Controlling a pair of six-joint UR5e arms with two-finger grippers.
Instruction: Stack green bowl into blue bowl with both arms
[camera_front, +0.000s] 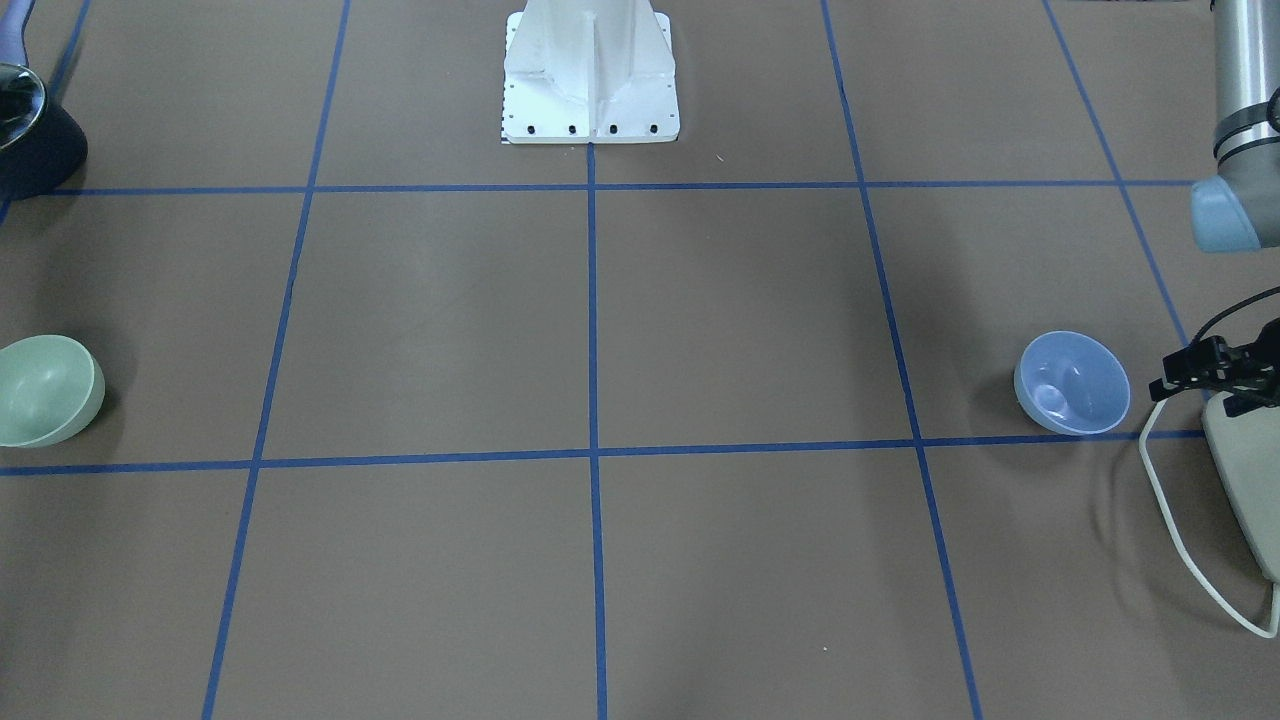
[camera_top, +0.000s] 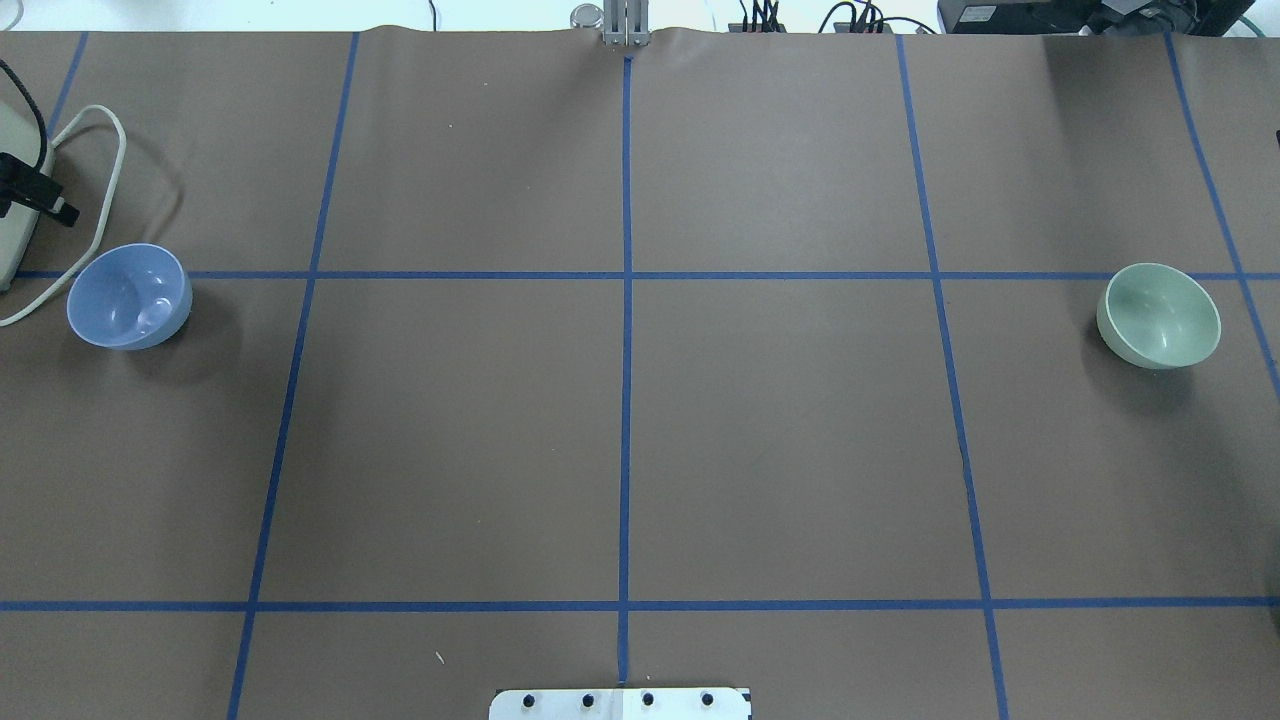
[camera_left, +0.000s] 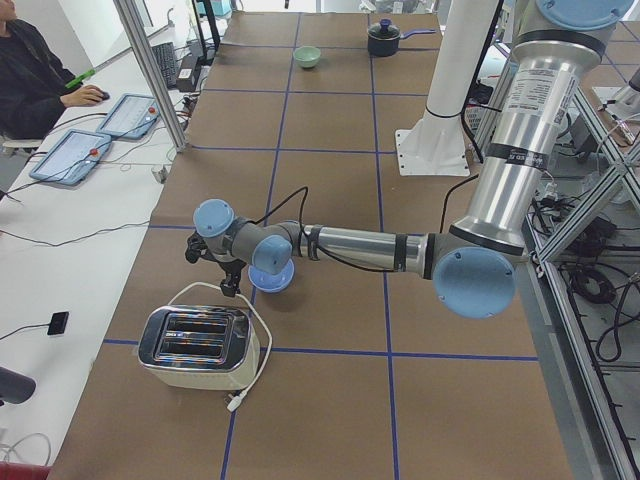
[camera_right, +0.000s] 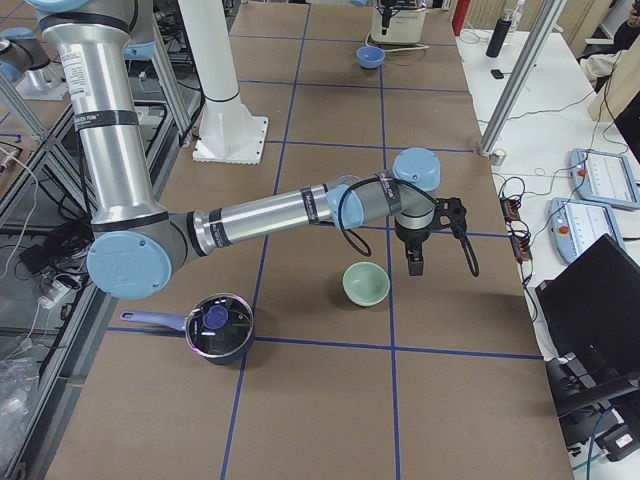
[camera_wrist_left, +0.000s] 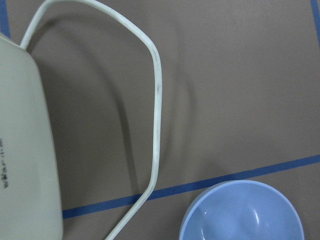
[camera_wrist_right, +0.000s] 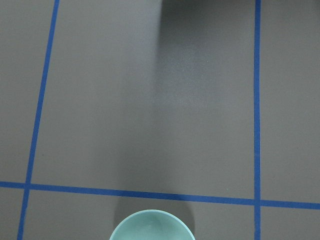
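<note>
- Plainly, we are at the very start: on the brown table (camera_top: 450, 450) the two bowls lie well apart, one near each end, and nothing is stacked.
- The left arm (camera_left: 370, 247) reaches out low over its end of the table, with its wrist just beside the blue bowl (camera_top: 128, 297).
- The right arm (camera_right: 270, 212) does the same at the far end, above and just beside the green bowl (camera_top: 1160, 315).
- A toaster (camera_left: 195, 350) stands near the blue bowl and a lidded pot (camera_right: 215, 327) near the green one. We judge that both should be steered around.
- Both bowls sit upright and empty on the table, with nothing touching either.
- The left gripper (camera_left: 232, 285) is parted wide, but the blue bowl lies free of it.
- The right gripper (camera_right: 413, 260) shows only from the side, but it is parted wide too. It hangs beside the green bowl, not around it.
- Everything is left to do: grasping the bowls, bringing them together and setting the green one into the blue one.
</note>
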